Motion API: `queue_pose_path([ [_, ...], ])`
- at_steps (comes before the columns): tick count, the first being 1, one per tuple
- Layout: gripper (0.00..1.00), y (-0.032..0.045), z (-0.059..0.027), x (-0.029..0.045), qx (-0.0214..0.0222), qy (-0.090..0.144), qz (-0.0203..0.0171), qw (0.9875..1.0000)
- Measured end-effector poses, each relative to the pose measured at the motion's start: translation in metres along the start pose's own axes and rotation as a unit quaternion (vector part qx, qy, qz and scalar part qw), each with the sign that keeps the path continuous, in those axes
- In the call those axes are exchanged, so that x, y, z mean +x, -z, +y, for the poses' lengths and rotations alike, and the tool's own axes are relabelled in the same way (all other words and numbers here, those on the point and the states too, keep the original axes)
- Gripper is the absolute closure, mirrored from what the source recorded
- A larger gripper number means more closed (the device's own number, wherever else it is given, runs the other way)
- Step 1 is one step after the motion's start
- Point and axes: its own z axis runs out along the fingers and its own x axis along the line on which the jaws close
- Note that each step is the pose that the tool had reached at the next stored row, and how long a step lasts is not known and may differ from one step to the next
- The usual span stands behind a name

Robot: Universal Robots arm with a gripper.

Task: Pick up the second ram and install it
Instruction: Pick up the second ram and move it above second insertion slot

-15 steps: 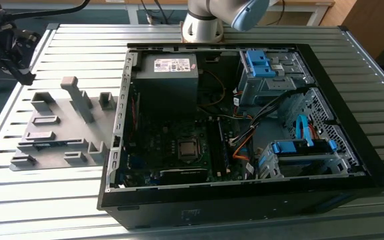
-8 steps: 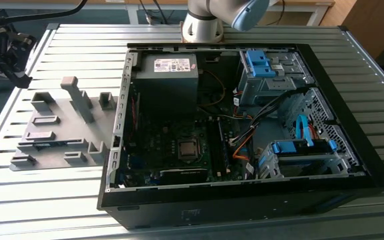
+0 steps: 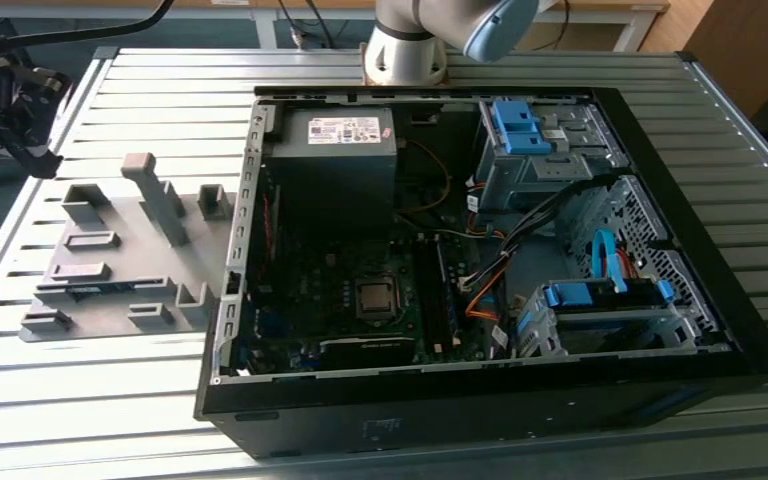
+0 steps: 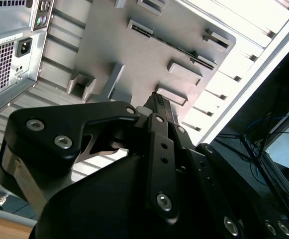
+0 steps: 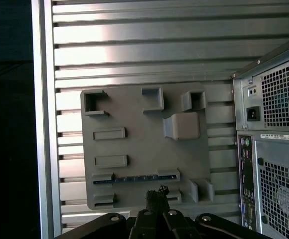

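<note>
**Inspection: gripper over fixture, second ram not yet lifted**

Tool state: in both wrist views I see the gripper point(image 5: 156, 192) point(image 4: 160, 103) with its jaws drawn together and nothing between them. It hangs above the grey fixture plate point(image 5: 139, 144), clear of it.

Task item: the second ram point(image 5: 134, 178) stands on edge in its long slot on that plate, apart from the gripper. In the first wrist view the gripper's tip lines up just beside the slot.

Recommendation for the approach, in my judgement: part the jaws before descending and centre them over the middle of the stick's upper edge, one jaw to each flat side. Come down square so that neither jaw catches the end holders. Clamp lightly, as the board looks thin.

Count: one ram on the plate; one fixture plate with one tall post point(image 5: 184, 124); one open computer case point(image 3: 491, 425); two blue drive-bay clips point(image 3: 518, 125); one slatted table point(image 3: 91, 400).
</note>
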Motion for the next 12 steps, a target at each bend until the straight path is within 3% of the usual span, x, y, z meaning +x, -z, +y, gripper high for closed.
queue_pose_path([
  [7,0.89,0.0,-0.0003,0.0001,0.0,0.002,0.0,1.0],
  [12,0.89,-0.0002,-0.0003,0.0001,-0.0008,0.034,0.0016,0.9994],
])
